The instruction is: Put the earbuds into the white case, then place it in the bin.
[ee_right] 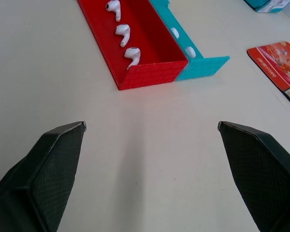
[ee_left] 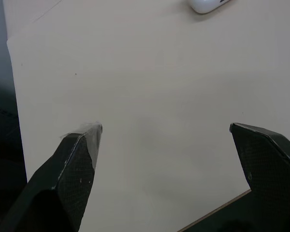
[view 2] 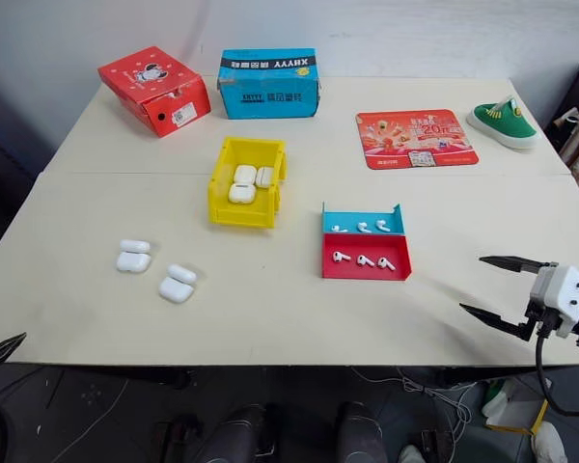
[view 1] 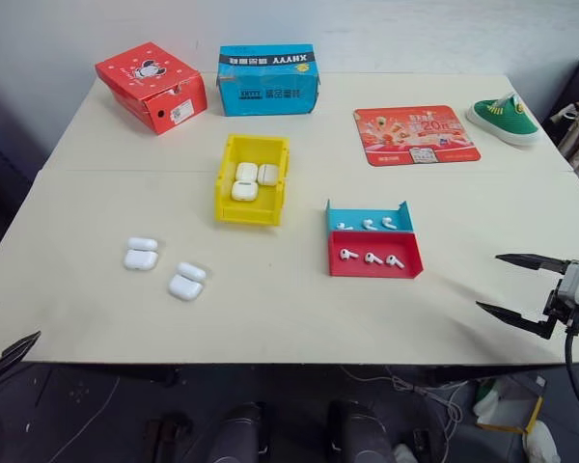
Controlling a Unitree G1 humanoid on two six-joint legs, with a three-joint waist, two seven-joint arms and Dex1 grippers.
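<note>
Several earbuds [view 1: 372, 258] lie in a red and blue tray [view 1: 374, 271], three in each half. Two white cases [view 1: 141, 254] [view 1: 186, 282] sit with lids open on the table's left side. The yellow bin [view 1: 223, 188] stands mid-table with three closed white cases inside. My right gripper [view 1: 488, 282] hangs open over the table's near right edge, right of the tray; its wrist view shows the earbuds [ee_right: 122, 33] beyond the open fingers [ee_right: 58, 150]. My left gripper [view 1: 16, 318] is open at the near left corner, with one case [ee_left: 205, 5] ahead of it.
A red cardboard box [view 1: 151, 86] and a blue box [view 1: 268, 79] stand at the back. A red printed mat [view 1: 415, 134] and a green shoe [view 1: 503, 118] lie at the back right. The table's near edge runs just under both grippers.
</note>
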